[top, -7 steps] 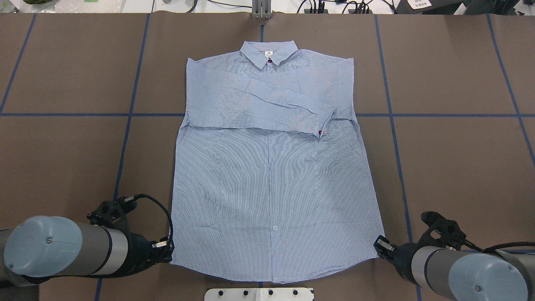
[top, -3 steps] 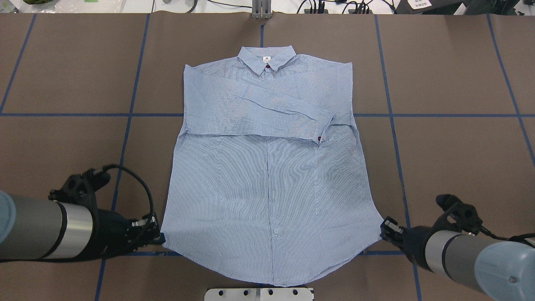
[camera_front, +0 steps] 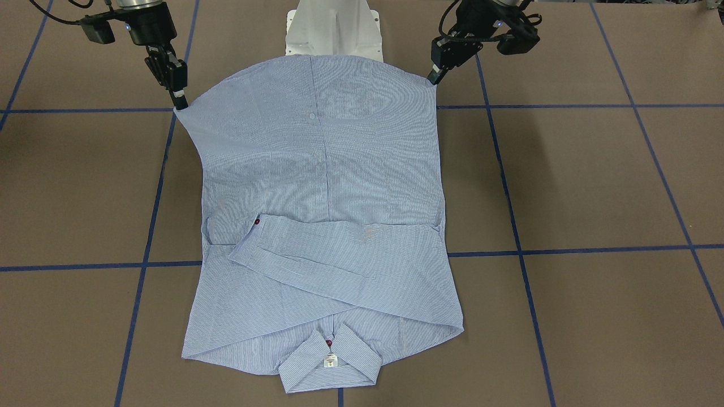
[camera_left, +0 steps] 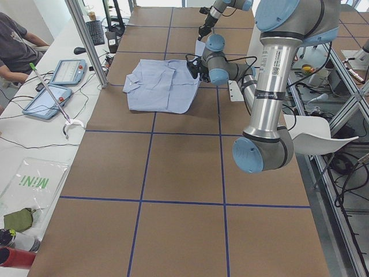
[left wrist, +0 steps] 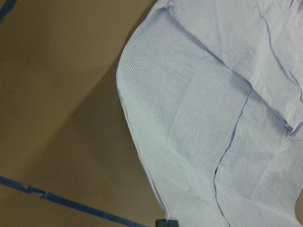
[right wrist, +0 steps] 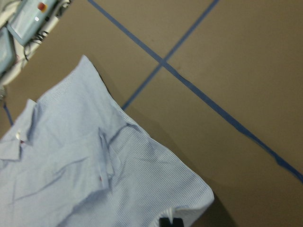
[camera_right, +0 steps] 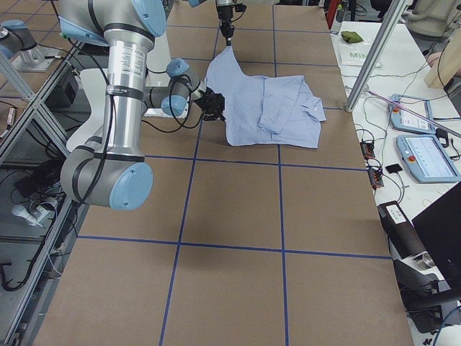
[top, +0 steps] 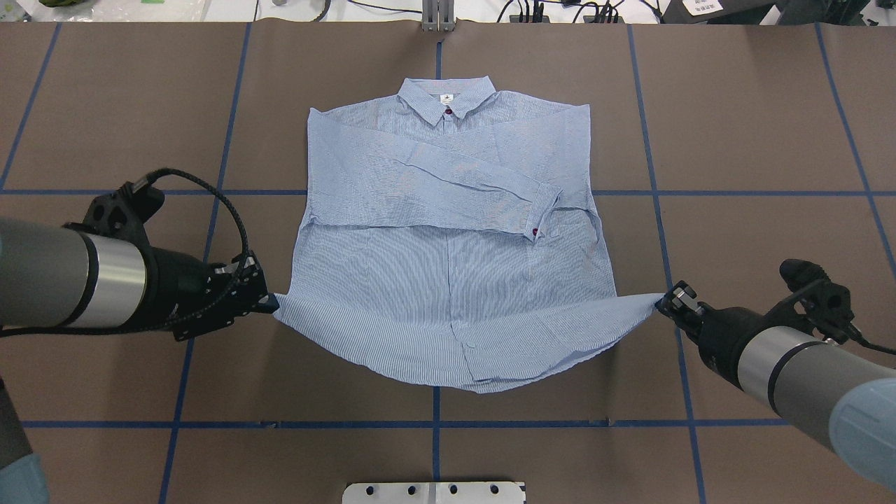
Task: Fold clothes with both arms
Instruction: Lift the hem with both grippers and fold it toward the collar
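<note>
Shirt [top: 448, 280] | hem raised | left gripper [top: 270, 302] clamped on corner | right gripper [top: 666, 302] clamped on corner

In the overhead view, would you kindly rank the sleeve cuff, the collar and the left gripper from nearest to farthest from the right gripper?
From the right gripper:
1. The cuff, up and inward on the right side of the shirt.
2. The collar, centred at the shirt's far end.
3. The left gripper, straight across at the opposite hem corner.
</note>
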You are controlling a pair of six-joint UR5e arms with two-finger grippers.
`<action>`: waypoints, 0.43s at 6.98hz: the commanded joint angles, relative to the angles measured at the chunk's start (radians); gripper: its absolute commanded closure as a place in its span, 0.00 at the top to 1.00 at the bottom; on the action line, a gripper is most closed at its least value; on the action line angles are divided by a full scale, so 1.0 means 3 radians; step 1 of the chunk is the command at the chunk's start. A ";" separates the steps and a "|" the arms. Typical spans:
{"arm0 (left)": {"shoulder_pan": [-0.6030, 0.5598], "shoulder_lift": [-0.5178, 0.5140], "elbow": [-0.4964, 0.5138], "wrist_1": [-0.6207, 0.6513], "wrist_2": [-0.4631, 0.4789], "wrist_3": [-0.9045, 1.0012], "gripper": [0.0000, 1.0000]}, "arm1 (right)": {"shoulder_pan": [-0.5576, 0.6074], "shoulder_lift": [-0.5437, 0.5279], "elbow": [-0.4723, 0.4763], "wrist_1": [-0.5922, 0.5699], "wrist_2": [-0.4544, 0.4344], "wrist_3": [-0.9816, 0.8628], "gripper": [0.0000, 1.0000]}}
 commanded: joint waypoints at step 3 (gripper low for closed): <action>-0.0557 -0.0268 0.0104 0.0211 -0.0209 -0.0056 0.00 | 0.0034 0.0257 0.0020 -0.0018 -0.0578 -0.0002 0.00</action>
